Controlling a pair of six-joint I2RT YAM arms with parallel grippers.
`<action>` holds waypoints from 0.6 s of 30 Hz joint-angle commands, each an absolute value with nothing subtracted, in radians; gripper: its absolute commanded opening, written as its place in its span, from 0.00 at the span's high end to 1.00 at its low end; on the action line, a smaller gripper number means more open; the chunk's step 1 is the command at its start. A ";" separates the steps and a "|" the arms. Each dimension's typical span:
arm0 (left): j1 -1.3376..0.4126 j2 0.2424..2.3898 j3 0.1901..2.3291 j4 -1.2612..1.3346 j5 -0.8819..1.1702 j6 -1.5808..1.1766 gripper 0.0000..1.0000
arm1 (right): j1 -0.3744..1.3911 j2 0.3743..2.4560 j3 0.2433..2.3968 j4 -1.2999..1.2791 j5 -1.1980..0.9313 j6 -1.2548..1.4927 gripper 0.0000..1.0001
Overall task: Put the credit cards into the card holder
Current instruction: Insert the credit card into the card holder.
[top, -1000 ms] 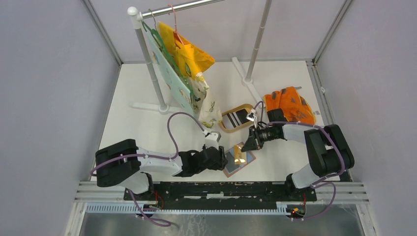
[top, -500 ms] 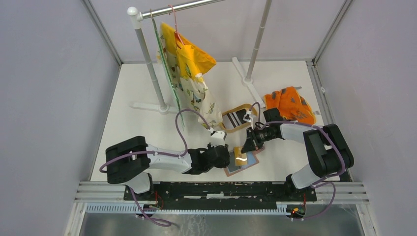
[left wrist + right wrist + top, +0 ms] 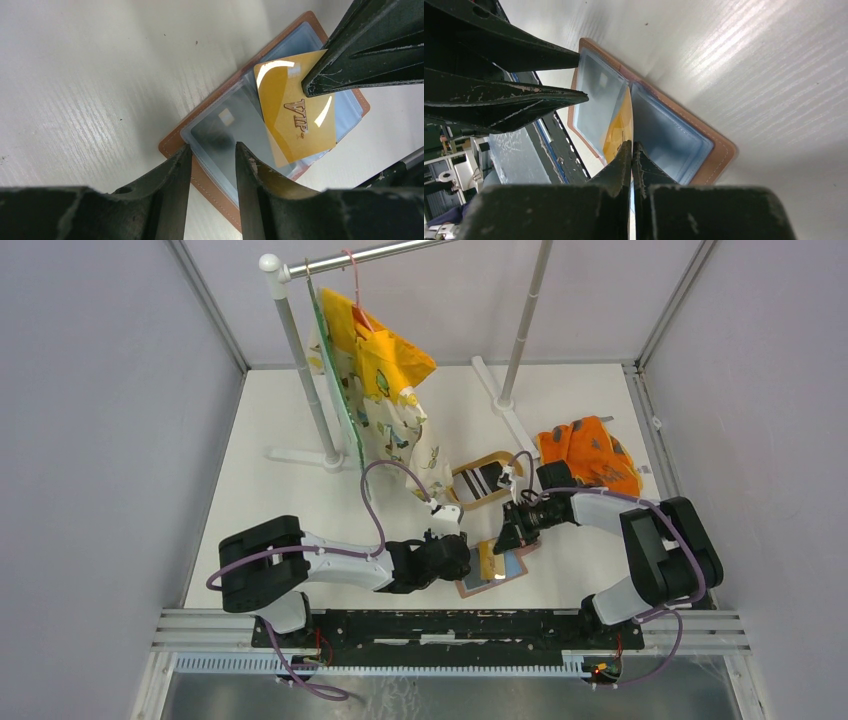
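Your right gripper [image 3: 631,146] has its jaws closed flat on the upper part of a thin, glossy gold card [image 3: 295,122] stamped VIP. It holds the card tilted over the flat reddish-brown leather-like card holder [image 3: 225,125], which lies open on the white table [image 3: 75,75] with its grey-blue clear pockets facing up. The card's lower edge sits at the fold between the two pocket leaves; you cannot tell from these views whether it has entered a slot. Your left gripper [image 3: 212,150] has its jaws parted by a narrow gap, with the tips down at the holder's left edge and the pocket rim between them. Whether they pinch or press it is unclear. Judge the card as light, stiff and slick: it will not bend around a missed slot, and it can pivot or slide in a pinch on one edge. So hold it near the middle of that edge and push along the card's own plane. The holder looks light and floppy, and its plastic leaves will likely ride along with the card unless the left side pins them, best at the leather border. Dark striped cards [image 3: 485,480] lie in the tan oval shallow dish [image 3: 495,455] nearby.
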State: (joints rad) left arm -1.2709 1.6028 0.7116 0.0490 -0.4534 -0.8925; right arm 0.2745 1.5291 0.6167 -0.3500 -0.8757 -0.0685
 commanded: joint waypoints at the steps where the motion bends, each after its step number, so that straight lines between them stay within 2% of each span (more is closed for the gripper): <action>1: -1.259 1.631 0.713 0.005 -0.472 -0.852 0.55 | 0.276 1.502 0.595 -0.318 -0.779 -0.022 1.00; 18: -1.258 1.640 0.714 0.027 -0.459 -0.835 0.56 | 0.292 1.524 0.584 -0.347 -0.823 -0.051 1.00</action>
